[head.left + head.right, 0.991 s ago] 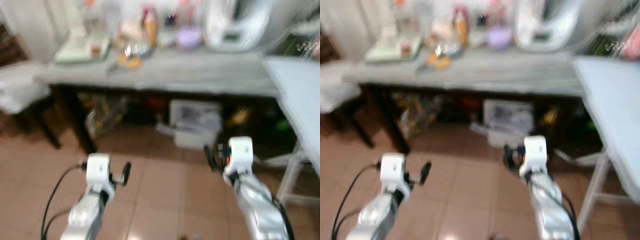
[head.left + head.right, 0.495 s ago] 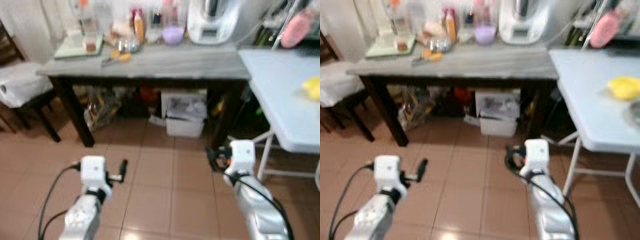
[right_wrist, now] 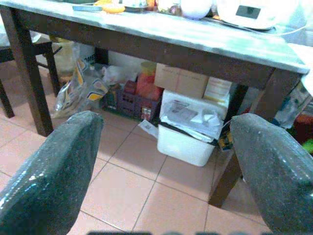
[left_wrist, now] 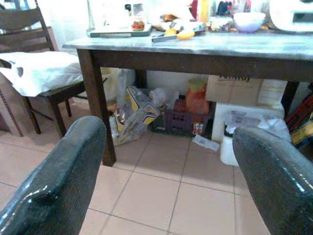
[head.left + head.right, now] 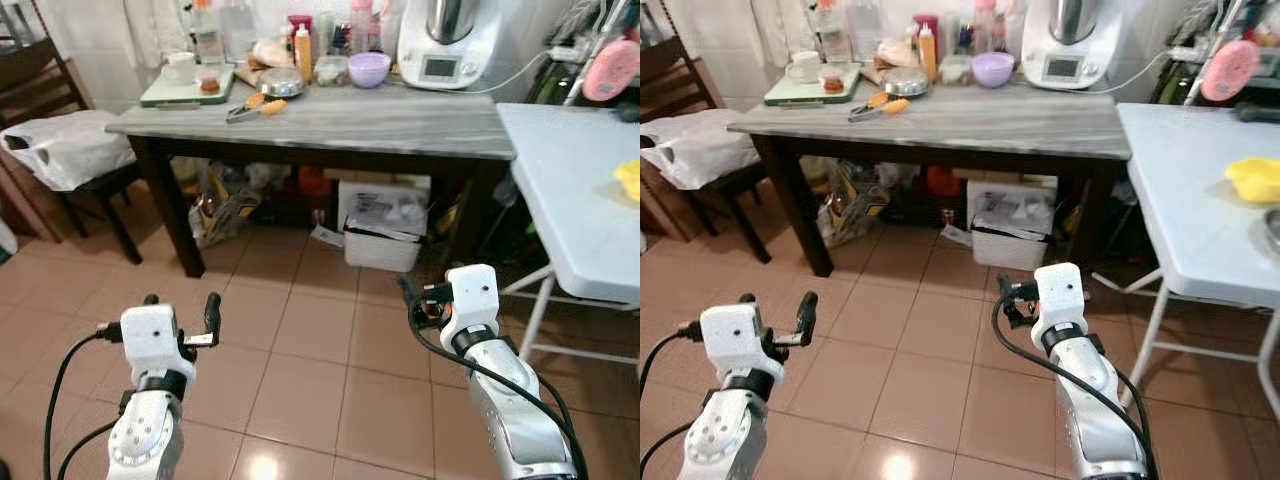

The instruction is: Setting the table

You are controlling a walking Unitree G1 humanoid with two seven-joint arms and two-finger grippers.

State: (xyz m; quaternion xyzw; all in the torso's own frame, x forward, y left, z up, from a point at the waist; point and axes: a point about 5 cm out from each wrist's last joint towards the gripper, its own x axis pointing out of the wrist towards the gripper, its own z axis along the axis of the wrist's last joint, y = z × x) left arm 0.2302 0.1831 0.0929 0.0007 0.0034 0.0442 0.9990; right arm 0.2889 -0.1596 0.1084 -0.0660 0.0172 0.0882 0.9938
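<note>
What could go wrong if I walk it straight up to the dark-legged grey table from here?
Both grippers, left gripper and right gripper, are open, empty and held out high enough to clear the grey marble-pattern table edge. The white folding table juts in on the right and its thin white leg stands close to the right arm. The white storage box and bags under the grey table could catch the feet.

The scene is being evenly and brightly lit, with glare on the floor tiles (image 5: 262, 466) and deep shadow under the table (image 5: 330, 115).
</note>
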